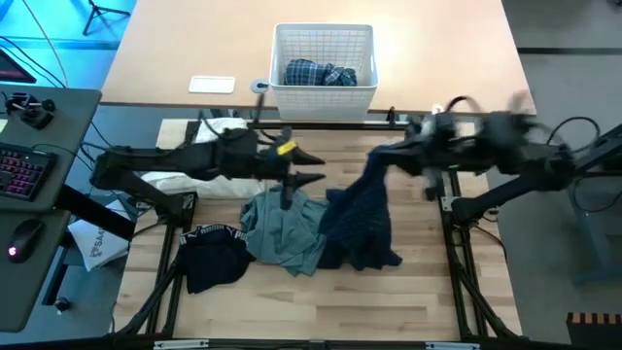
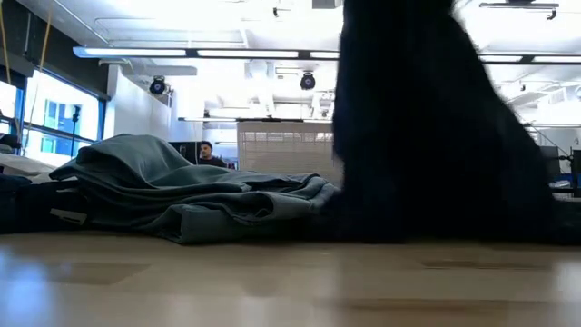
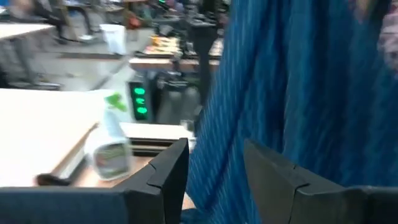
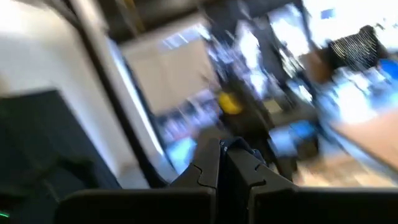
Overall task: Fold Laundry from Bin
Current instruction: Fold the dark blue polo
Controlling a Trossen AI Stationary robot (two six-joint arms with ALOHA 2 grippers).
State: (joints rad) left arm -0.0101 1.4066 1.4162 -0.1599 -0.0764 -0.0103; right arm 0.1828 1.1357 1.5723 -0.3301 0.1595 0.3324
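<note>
My right gripper (image 1: 381, 156) reaches in from the table's right, raised above the table and shut on the navy garment (image 1: 360, 219), which show as a dark hanging curtain (image 2: 427, 118) in the low view. My left gripper (image 1: 319, 167) is open and points level at the garment's hanging side (image 3: 280, 93); whether it touches them I cannot tell. A grey-green top (image 1: 282, 228) lies crumpled on the table, and a black piece with white lettering (image 1: 214, 255) lies left of it. The white bin (image 1: 324, 95) stands at the far edge with a plaid shirt (image 1: 321, 73) inside. My right gripper pinches the garment's upper end (image 1: 377, 167) between its shut fingers (image 4: 208, 171), coming level from the table's right. The garment hangs slack below the gripper, and their lower part (image 1: 367, 248) lies bunched on the table beside the grey-green top.
White cloth (image 1: 190, 156) lies under my left arm. A spray bottle (image 3: 112, 146) stands beyond the table's right side. A keyboard (image 1: 24, 170) and mouse sit on the desk at the left. Bare wood (image 1: 321, 301) runs along the near edge. A person (image 2: 207, 153) sits far behind.
</note>
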